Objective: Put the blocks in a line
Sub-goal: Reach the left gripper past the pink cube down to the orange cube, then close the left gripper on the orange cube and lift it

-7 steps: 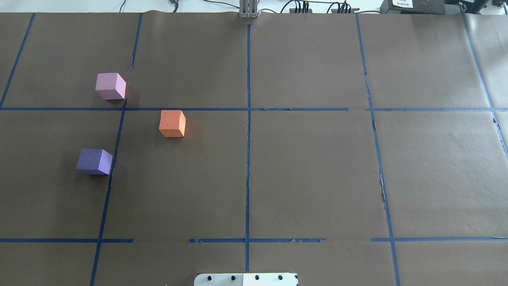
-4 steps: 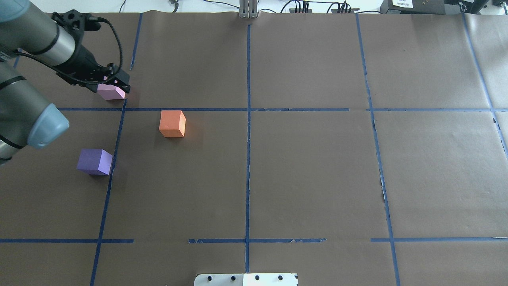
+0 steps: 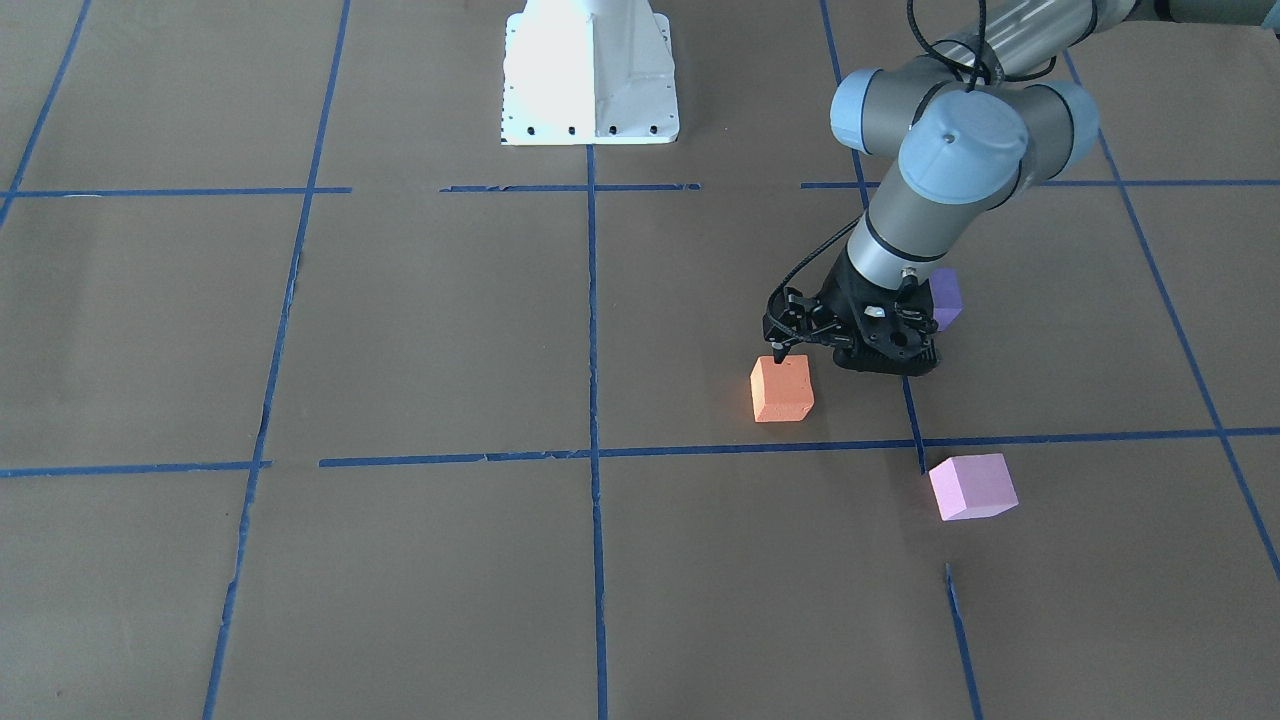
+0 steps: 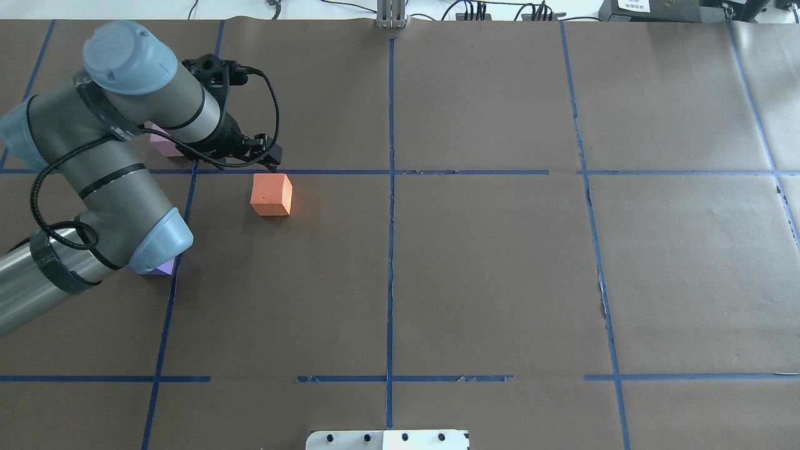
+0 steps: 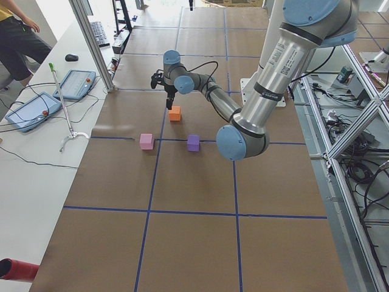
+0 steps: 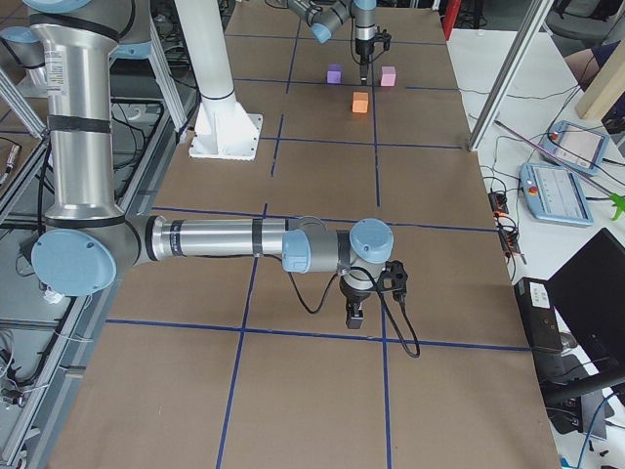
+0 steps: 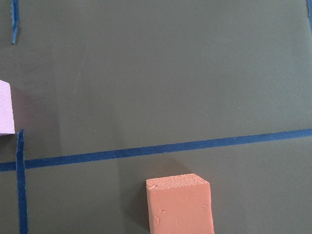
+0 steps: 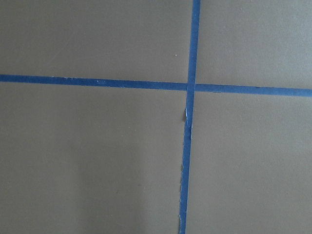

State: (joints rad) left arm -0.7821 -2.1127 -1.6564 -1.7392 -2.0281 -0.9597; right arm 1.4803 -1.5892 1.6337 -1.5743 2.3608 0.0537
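Hovering at the orange block's (image 3: 781,390) far top edge, the left end effector (image 3: 779,356) shows a single pointed tip, though its jaws are wide open and empty; whether the tip touches the foam I cannot tell. Its wrist camera looks down on the orange block just short of a blue tape line (image 7: 161,147), with a corner of the pink block (image 3: 972,486) at the view's edge.

A second ago the overhead view shows no arm. Shortly after, the arm stands over the pink block. Now it has swung across to the orange one. All three blocks lie where they were, so nothing is arranged yet: pink, orange and purple (image 3: 945,298) form a loose triangle, well apart, on the bench's (image 3: 400,330) left half. My guess is that orange, the odd one out, gets nudged toward the other two.

The right end effector (image 6: 355,315) hangs far off over bare bench; its state I cannot tell.
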